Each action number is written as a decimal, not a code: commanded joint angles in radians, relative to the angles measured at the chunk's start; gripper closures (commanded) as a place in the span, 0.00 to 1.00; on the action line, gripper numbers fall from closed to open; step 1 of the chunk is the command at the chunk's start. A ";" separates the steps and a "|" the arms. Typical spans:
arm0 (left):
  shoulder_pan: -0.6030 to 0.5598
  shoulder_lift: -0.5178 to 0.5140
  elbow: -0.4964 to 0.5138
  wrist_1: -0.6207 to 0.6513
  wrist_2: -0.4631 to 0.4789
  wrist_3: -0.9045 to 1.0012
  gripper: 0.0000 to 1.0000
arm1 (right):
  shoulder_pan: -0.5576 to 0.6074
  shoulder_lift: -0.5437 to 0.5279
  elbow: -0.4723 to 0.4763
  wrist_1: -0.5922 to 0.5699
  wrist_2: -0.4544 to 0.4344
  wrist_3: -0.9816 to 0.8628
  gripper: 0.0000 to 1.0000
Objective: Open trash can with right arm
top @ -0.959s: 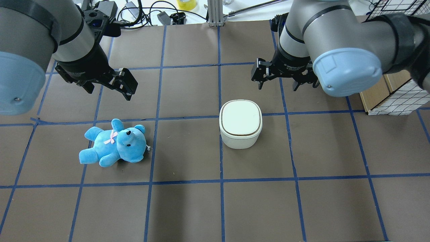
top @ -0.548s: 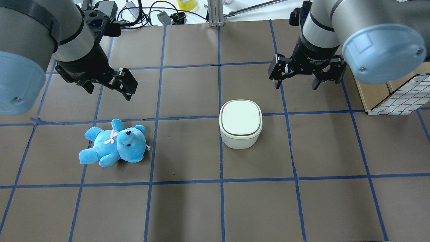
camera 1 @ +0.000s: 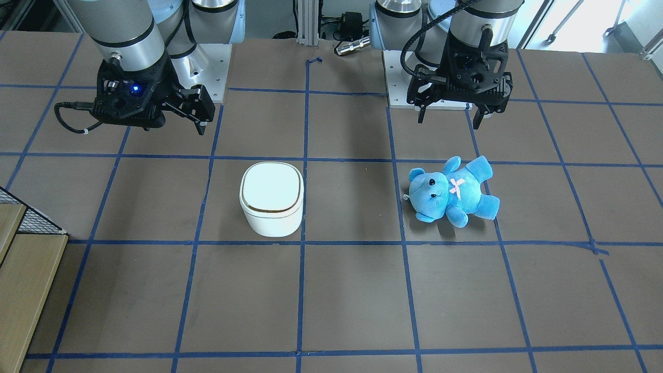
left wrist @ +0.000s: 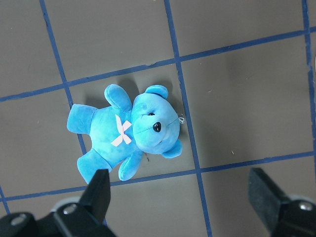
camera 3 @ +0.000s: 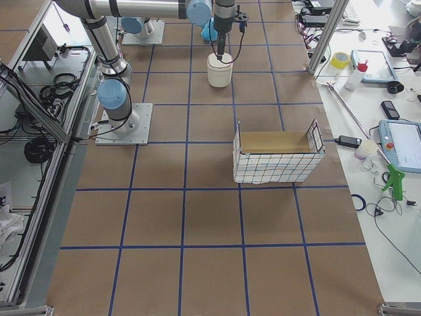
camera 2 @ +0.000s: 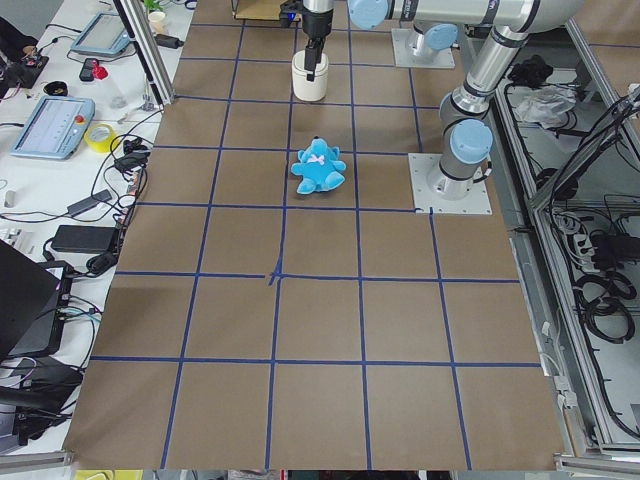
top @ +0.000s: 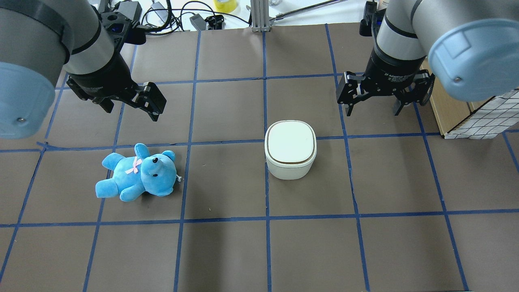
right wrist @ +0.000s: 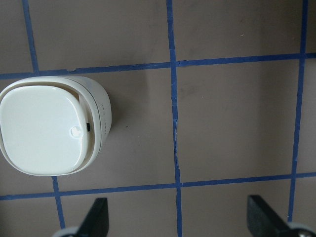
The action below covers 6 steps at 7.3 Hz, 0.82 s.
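The white trash can [top: 290, 149] stands mid-table with its lid slightly ajar; it also shows in the front view [camera 1: 271, 205] and at the left of the right wrist view [right wrist: 47, 126]. My right gripper [top: 373, 108] is open and empty. It hangs above the table, beyond the can and to its right, clear of it. Its fingertips [right wrist: 261, 217] frame bare table to the right of the can. My left gripper [top: 131, 106] is open and empty, hovering above and behind the blue teddy bear [top: 138, 174].
A wire basket with a cardboard liner [top: 478, 117] stands at the right edge, close to my right arm. Cables and small devices [top: 170, 16] and a metal post [top: 259, 16] line the far edge. Blue tape lines grid the brown table.
My right gripper has swung to the right, away from the trash can, still open. The left arm, the bear and the can have not moved.
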State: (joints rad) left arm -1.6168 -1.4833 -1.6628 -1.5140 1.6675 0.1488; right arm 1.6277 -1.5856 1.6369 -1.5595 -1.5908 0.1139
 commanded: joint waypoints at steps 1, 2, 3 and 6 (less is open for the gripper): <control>0.000 0.000 0.000 0.000 0.000 0.000 0.00 | 0.000 -0.002 0.000 0.016 0.006 -0.003 0.00; 0.000 0.000 0.000 0.000 0.000 0.000 0.00 | -0.005 -0.002 -0.002 0.019 0.009 -0.020 0.00; 0.000 0.000 0.000 0.000 0.000 0.000 0.00 | -0.005 -0.002 -0.005 0.019 0.009 -0.020 0.00; 0.000 0.000 0.000 0.000 0.000 0.000 0.00 | -0.003 -0.002 -0.003 0.024 0.009 -0.020 0.00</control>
State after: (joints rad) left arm -1.6168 -1.4833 -1.6628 -1.5140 1.6674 0.1488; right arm 1.6232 -1.5876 1.6327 -1.5371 -1.5816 0.0938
